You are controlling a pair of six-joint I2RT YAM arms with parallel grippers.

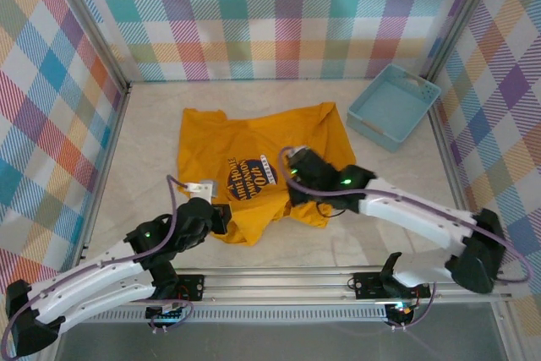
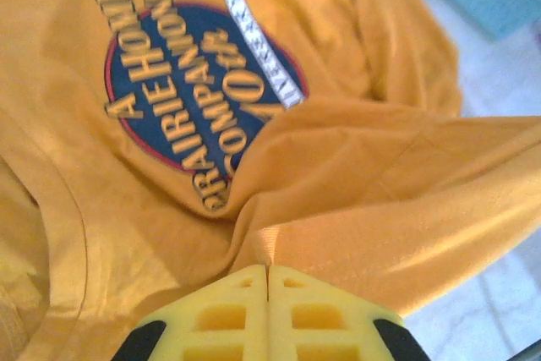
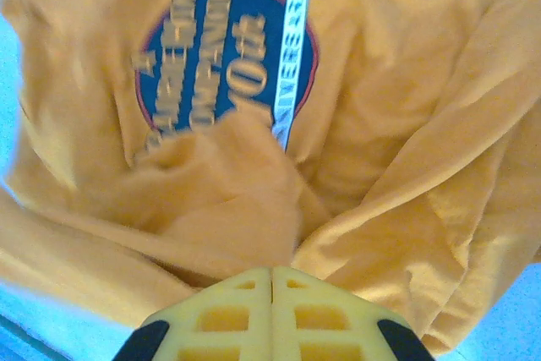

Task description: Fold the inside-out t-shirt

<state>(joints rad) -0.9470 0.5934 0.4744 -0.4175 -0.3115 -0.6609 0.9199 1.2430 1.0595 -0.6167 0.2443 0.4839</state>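
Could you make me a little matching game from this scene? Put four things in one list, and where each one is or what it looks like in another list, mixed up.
Things
1. t-shirt
2. basket
3. left gripper
4. right gripper

Descriptions
A. light blue, at the far right
B. shut on cloth at the shirt's near edge
C. mustard-orange and rumpled, lettering facing up
D. shut on cloth just right of the dark print, seen from above

Pairs: 1-C, 2-A, 3-B, 4-D

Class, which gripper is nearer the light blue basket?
Right. The right gripper is over the t-shirt, toward the basket at far right; the left gripper is at the shirt's near edge, farther away.
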